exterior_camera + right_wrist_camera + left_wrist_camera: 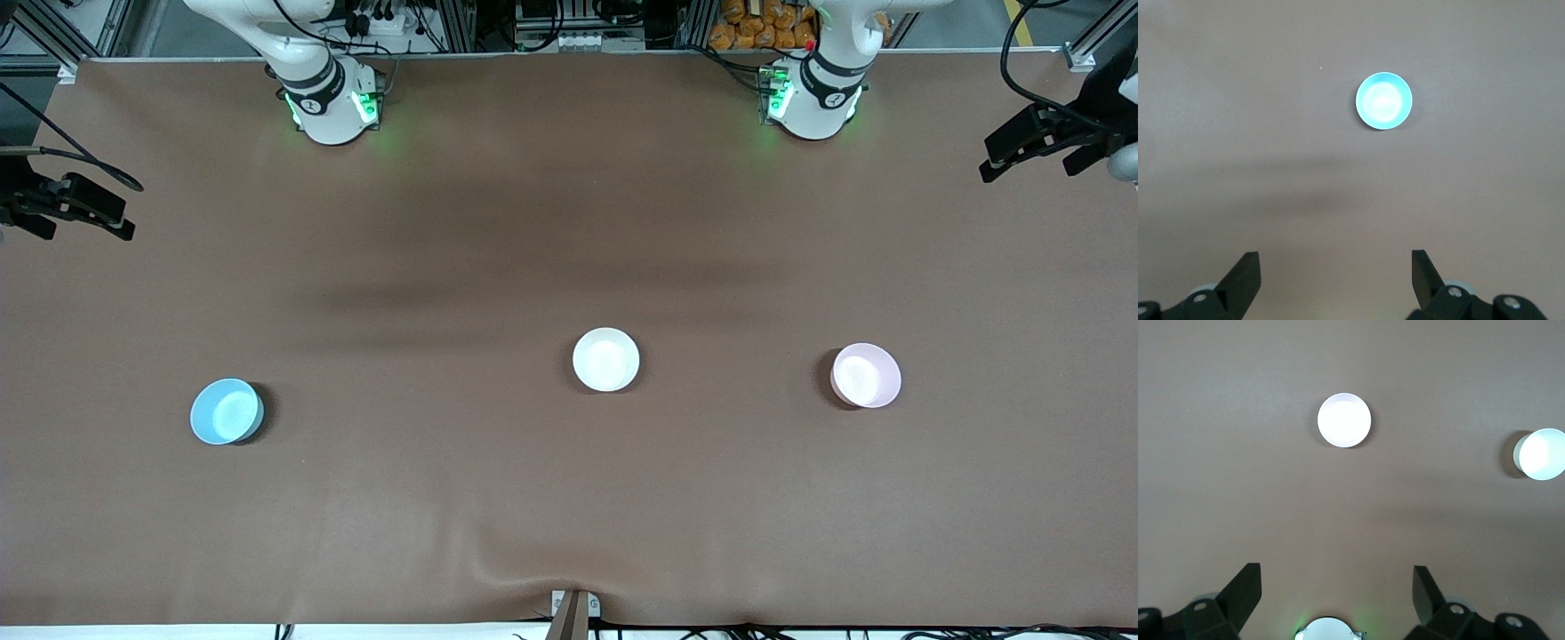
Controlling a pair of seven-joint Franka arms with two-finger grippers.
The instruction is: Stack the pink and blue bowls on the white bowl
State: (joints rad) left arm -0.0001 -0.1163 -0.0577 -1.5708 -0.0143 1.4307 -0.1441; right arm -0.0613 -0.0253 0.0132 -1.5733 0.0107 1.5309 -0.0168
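A: We see the big brown table (569, 498) first, filling nearly the whole front view. Our two arms wait at the sides. The left gripper (1036, 151) hangs at the upper right edge of that view, and the right gripper (76, 209) hangs at the upper left edge.

B: And the bowls?

A: The white bowl (605, 359) sits just right of the middle. The pink bowl (866, 375) is to its right, toward the left arm's end of the table. The blue bowl (227, 411) is at the lower left, toward the right arm's end. All three stand well apart, and nothing is stacked yet.

B: What could go wrong for us?

A: We think the bowls look smooth, so one could slip out if we pinch only a thin bit of rim. If we come down off to one side, we might push a bowl away or tip it. And if both arms reach the white bowl together, they could bump.

B: How are our jaws?

A: Both pairs are spread wide. They hold nothing and touch nothing, high over bare table.
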